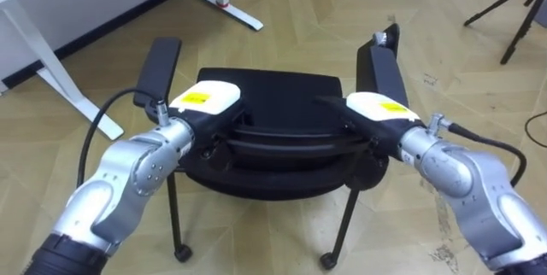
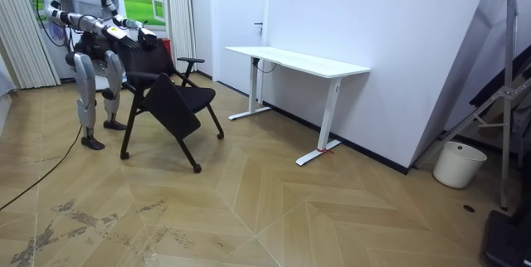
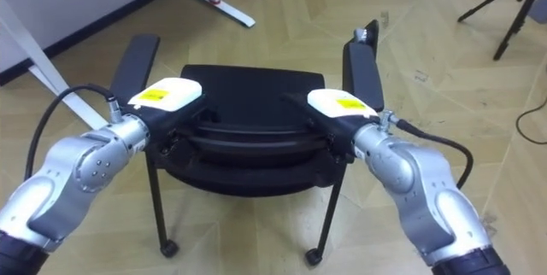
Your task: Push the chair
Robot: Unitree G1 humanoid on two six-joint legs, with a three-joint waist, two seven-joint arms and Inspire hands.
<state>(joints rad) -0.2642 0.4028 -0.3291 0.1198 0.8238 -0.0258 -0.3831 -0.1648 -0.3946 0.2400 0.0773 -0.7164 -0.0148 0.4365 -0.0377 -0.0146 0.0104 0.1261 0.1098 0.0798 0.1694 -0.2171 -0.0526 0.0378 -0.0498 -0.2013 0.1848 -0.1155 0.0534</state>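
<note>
Black wheeled chair (image 1: pixel 269 96) with armrests, upright on the parquet floor (image 1: pixel 342 19)

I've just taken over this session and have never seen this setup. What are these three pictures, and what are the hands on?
This is a two-legged humanoid robot with two arms. Two of the pictures come from a stereo camera on its head, looking down at its work. The third comes from a camera standing in the room. The robot stands behind a black chair on castors, at the room view's left. Its left hand and right hand rest on the top of the chair's backrest, one at each side. A white desk stands further off.
</note>
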